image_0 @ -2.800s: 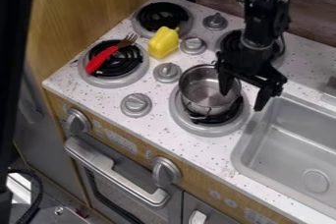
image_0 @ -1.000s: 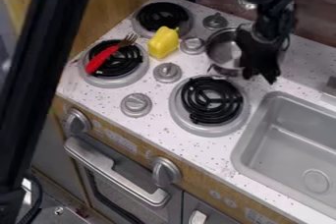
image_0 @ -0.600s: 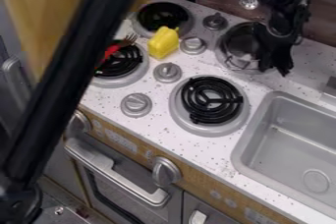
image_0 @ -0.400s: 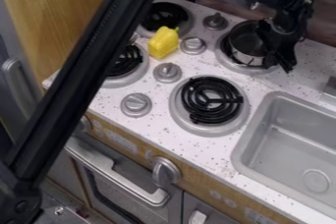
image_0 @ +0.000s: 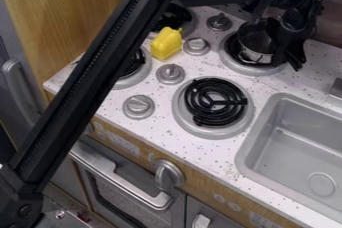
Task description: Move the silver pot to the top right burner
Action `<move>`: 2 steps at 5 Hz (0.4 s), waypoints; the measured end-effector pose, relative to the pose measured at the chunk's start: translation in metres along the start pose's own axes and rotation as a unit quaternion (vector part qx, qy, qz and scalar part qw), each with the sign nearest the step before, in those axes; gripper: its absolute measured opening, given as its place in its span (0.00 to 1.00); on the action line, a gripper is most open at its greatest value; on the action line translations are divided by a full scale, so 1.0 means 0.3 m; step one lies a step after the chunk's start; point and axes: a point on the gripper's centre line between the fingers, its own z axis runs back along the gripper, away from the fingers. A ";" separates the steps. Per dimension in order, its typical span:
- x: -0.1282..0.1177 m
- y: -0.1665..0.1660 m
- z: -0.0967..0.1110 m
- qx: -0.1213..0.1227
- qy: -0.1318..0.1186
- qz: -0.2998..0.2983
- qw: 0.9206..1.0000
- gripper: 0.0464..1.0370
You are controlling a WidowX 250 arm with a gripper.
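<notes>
Fingers of the black two-finger gripper (image_0: 288,55) were closed on the right wall of the round silver metal pot (image_0: 256,55). Going rightward, a yellow plastic toy pepper (image_0: 166,44) lay at upper left of centre, then a black coil burner (image_0: 180,118) near the middle. At upper right, the pot was over the grey-rimmed burner (image_0: 250,70). Probably it was light and stiff, but slippery, so its rim seemed the best hold.
</notes>
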 end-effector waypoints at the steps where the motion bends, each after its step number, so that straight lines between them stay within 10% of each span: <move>1: -0.019 0.004 -0.012 0.009 0.007 0.026 1.000 0.21; 2: -0.057 0.007 -0.008 0.021 0.020 0.045 0.999 0.50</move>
